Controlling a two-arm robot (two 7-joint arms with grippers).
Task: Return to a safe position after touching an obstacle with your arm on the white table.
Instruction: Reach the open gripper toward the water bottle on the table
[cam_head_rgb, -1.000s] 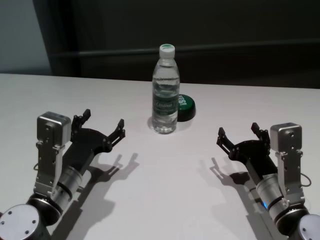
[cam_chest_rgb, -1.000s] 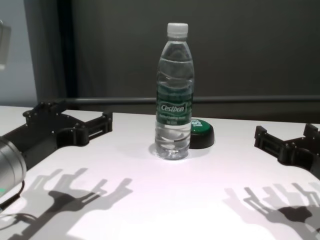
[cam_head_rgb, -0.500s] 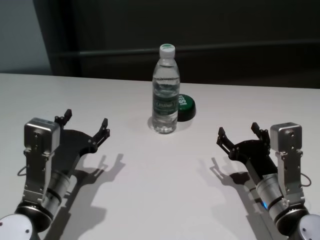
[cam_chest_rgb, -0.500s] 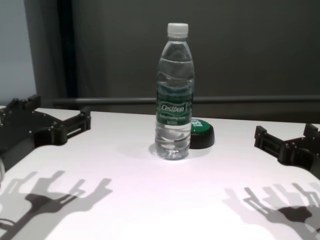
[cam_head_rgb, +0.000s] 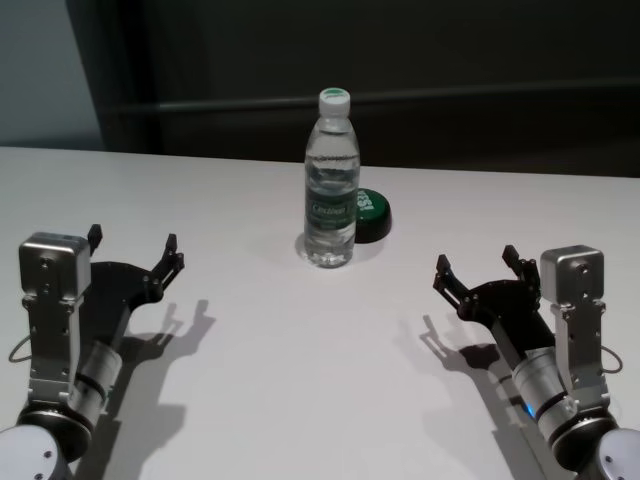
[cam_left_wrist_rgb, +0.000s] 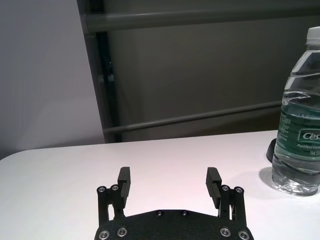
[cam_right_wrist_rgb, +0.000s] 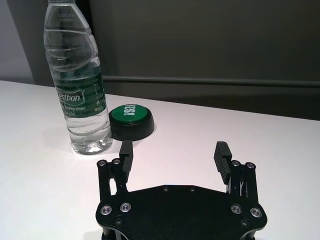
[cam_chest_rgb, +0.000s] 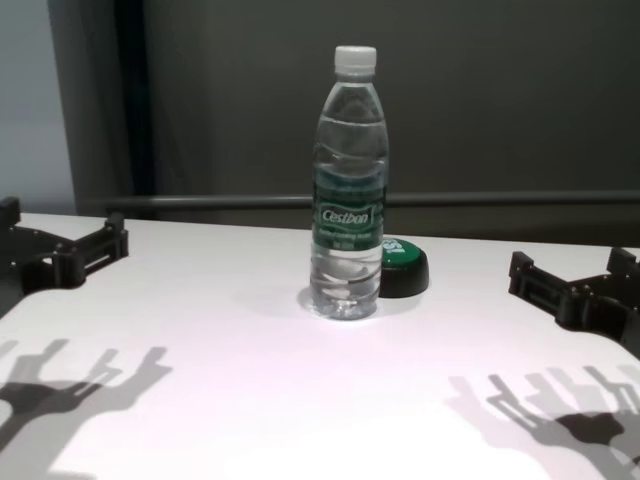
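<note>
The left gripper (cam_head_rgb: 132, 253) hangs low over the bench (cam_head_rgb: 320, 400), fingers spread wide and holding nothing. It sits well apart from the bottle (cam_head_rgb: 331, 180), off to the robot's left, with bare bench between them. In the left wrist view the 2 fingertips (cam_left_wrist_rgb: 124, 176) point past the bench's far edge, and the bottle (cam_left_wrist_rgb: 300, 125) stands off to one side, out of their line. The left forearm slopes back and down toward the body at the near left corner, wrist camera block on top.

The right gripper (cam_head_rgb: 478, 268) is parked on the other side, also spread and empty, low over the bench near the right edge and angled toward the bottle but clear of it. Its forearm runs back to the near right corner.

The bottle stands upright on the bench about midway between the 2 arms, toward the far edge, white cap on. A green-topped button (cam_head_rgb: 368, 214) sits just behind it on its right.

Judging by the clear gap, the step in hand is the retreat to a safe pose, and it looks close to done. The next move calls for little: settle the left arm into a rest matching the right, staying wide of the bottle so it is not tipped.
</note>
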